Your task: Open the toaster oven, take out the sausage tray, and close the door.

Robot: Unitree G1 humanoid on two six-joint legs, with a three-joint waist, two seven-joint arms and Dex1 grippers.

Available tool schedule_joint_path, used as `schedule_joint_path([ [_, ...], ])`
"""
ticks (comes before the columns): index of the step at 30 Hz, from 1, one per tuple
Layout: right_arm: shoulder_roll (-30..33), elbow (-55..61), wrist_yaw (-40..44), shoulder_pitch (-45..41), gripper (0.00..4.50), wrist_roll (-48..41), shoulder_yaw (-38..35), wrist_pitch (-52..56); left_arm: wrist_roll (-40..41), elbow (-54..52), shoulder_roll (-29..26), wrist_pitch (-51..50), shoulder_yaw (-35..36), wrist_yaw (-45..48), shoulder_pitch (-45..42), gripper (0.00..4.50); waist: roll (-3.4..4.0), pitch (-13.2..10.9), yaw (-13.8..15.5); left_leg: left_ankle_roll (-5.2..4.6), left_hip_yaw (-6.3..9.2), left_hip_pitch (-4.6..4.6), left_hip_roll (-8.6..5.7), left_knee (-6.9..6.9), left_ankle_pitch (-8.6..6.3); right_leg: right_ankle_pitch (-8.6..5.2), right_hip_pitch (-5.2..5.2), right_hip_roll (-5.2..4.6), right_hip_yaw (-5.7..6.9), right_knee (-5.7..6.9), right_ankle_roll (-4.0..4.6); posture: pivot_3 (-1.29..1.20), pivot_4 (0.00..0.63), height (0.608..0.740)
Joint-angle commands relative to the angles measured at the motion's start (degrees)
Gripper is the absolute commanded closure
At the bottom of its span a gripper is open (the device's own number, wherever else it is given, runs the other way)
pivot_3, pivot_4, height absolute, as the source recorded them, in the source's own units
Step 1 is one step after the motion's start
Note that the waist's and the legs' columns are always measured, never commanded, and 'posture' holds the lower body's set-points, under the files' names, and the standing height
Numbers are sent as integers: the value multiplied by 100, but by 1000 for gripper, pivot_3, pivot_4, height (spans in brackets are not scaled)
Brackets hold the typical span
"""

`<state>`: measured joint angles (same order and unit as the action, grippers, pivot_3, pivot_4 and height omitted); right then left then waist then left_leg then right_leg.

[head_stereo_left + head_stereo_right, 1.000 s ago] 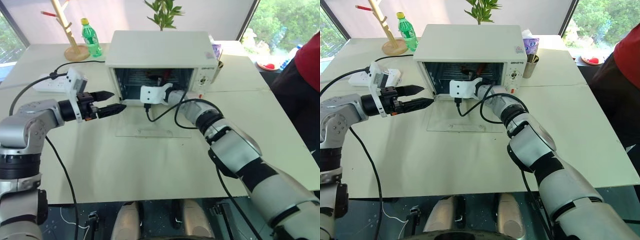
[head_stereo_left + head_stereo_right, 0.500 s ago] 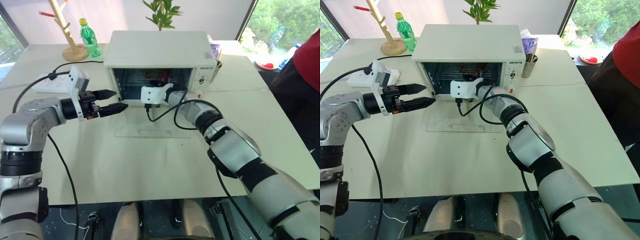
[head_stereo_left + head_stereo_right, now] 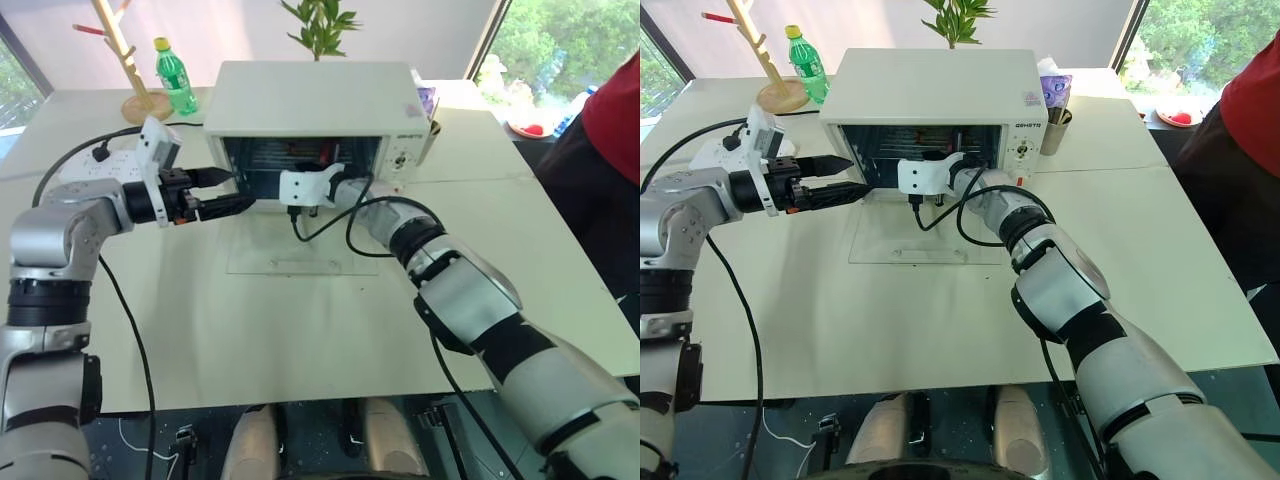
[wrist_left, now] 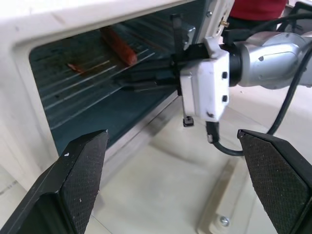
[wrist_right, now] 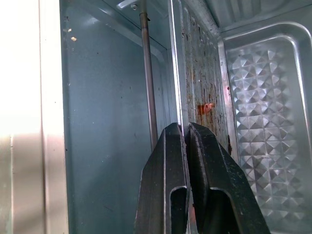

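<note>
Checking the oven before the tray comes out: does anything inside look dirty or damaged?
The sausage tray inside the toaster oven carries brown grease stains on its ribbed bottom. Nothing looks broken or spilled.

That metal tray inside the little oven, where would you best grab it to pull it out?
By its front rim, coming straight in through the open front of the toaster oven. The sausage tray lies flat and shallow on the rack, so only its thin front edge faces outward. The right gripper is shut on that rim, as far as I can tell.
</note>
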<state>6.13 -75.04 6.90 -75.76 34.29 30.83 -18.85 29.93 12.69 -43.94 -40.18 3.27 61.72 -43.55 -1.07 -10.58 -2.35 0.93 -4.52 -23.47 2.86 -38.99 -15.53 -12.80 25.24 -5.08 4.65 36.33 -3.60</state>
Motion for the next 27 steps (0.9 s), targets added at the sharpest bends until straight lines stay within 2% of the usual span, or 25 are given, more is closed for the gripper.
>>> schedule_joint_path([
  [1, 71, 324, 33, 22, 4423, -27, -72, -204, -205, 369, 21, 328, -51, 181, -372, 0, 0, 0, -3, 0, 0, 0, 0, 0, 0, 0, 0, 0, 0, 0, 0, 0, 150, 722],
  [14, 360, 1878, 648, 574, 4423, -118, -201, -253, -726, 1410, 215, 933, -222, 605, -936, 0, 0, 0, -17, 0, -4, -1, 2, 3, 0, 0, 7, 3, 0, 2, -1, 0, 150, 722],
  [18, 533, 2730, 911, 943, 4423, -126, -240, -91, -852, 1639, 258, 1064, -230, 693, -1050, 0, 0, 0, -16, -1, -3, -1, 2, 1, 0, 0, 7, 3, 0, 7, -1, 0, 150, 722],
  [27, 1141, 5185, 1601, 2347, 4423, -105, -443, 523, -1046, 1939, 349, 1223, -252, 867, -1218, 0, -1, 0, 10, -7, -2, -3, 2, -1, -3, 0, 8, 3, 0, 8, -1, 0, 150, 722],
])
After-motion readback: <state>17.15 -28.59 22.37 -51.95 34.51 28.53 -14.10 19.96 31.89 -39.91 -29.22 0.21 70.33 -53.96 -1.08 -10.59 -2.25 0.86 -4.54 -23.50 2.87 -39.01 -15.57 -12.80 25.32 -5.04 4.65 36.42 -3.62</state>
